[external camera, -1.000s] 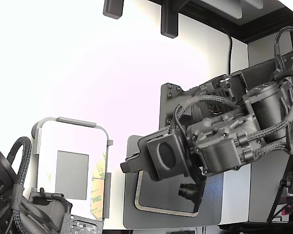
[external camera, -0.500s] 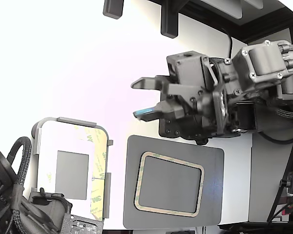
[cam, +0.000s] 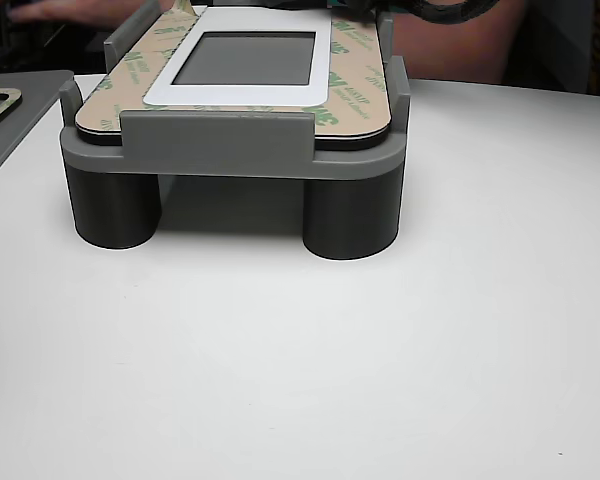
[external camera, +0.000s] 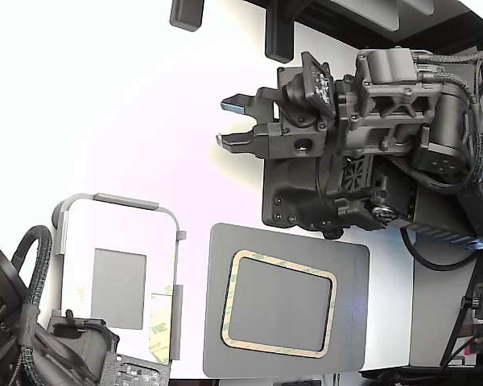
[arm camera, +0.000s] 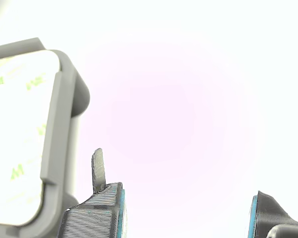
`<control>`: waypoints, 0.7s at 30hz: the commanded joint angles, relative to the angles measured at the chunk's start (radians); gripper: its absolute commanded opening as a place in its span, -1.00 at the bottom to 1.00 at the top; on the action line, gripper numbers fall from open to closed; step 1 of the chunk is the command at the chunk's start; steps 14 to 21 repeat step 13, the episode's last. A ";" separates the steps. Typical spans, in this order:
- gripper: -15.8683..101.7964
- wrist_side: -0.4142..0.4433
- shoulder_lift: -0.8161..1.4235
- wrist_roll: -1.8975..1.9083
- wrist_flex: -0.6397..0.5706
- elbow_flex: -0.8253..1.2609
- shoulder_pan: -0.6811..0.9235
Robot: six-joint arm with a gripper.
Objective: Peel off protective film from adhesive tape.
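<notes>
Gripper jaws apart, empty, well clear of film. Film lies approx 7 o'clock from it in ext view, long axis 12–6.

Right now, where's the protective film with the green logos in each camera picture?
Exterior view: protective film, lower left, along the grey fixture's right side.
Wrist view: pale, green-marked film on the fixture at the picture's edge.
Other view: film framing the part on top.
Shared landmark: the grey fixture.

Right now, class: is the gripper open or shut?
Open. The gripper shows a clear gap between its blue-tipped fingers, with nothing held; the wrist view agrees.
</notes>
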 commanded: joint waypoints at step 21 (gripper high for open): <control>0.97 0.034 0.080 0.020 -0.005 -0.005 -0.012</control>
